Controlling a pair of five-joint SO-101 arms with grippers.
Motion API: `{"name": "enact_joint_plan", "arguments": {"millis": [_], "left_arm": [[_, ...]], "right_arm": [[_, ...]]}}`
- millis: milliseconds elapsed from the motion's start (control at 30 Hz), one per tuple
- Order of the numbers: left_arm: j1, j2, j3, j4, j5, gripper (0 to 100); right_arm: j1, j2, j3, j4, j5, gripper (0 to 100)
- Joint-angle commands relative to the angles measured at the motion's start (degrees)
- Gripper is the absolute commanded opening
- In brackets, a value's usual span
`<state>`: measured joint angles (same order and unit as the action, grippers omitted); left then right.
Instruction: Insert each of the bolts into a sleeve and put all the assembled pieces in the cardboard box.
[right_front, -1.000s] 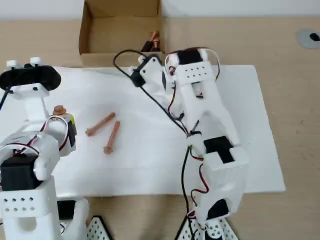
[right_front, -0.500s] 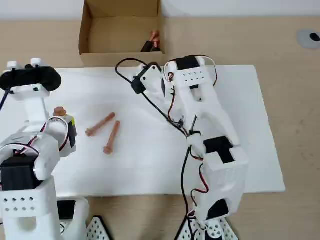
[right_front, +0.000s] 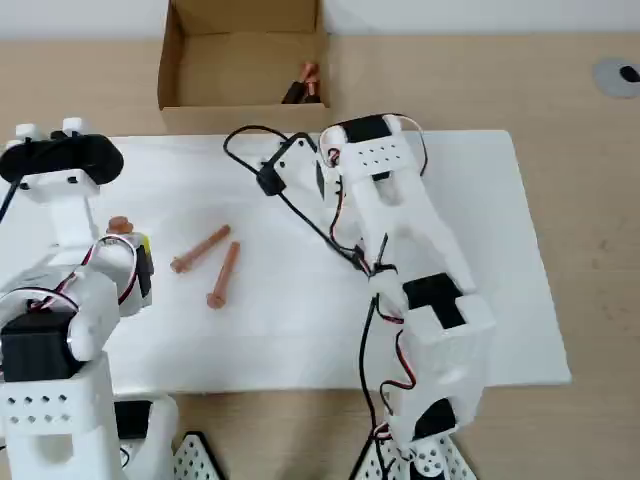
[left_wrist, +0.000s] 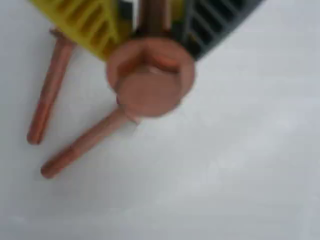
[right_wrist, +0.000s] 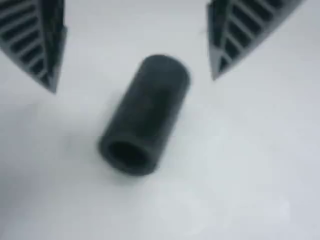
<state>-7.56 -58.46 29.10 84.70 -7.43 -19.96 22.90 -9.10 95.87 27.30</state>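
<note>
step in hand: pairing one bolt with one sleeve. the two are not yet joined, and each arm is at its own part.
left gripper (left_wrist: 150, 22): clamped on a bolt (left_wrist: 150, 82), whose head sticks out past the tips. it hangs over the left part of the white mat (right_front: 480, 300).
right gripper (right_wrist: 132, 80): jaws spread wide, one on each side of the sleeve (right_wrist: 142, 117), touching it nowhere.
sleeve: black and lying on its side on the mat between those jaws, with its open bore in plain sight.
next move, as i judge it: close the right jaws across the sleeve's body, lift it, then bring its bore in line with the held bolt's shaft. the sleeve is round and may roll if one jaw meets it first.
bolts outside the box: three. one is held. a loose bolt (right_front: 200, 250) and another loose bolt (right_front: 224, 274) lie near each other on the mat, beside the left arm.
sleeves loose: one.
cardboard box (right_front: 170, 70): it holds assembled pieces (right_front: 304, 84) in one corner. there look to be two, but i cannot tell for sure.
left to do: three bolts are still unsleeved.
</note>
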Motion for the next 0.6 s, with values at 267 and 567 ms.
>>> {"name": "enact_joint_plan", "arguments": {"millis": [267,567], "left_arm": [[0.09,-1.01,-1.23,0.26,-0.18,1],[0.09,-1.01,-1.23,0.18,-0.18,1]], "right_arm": [[-1.27,-8.75,10.86,-3.6,-2.11,23.9],[-1.1,-8.57,15.6,-10.81,-2.11,23.8]]}}
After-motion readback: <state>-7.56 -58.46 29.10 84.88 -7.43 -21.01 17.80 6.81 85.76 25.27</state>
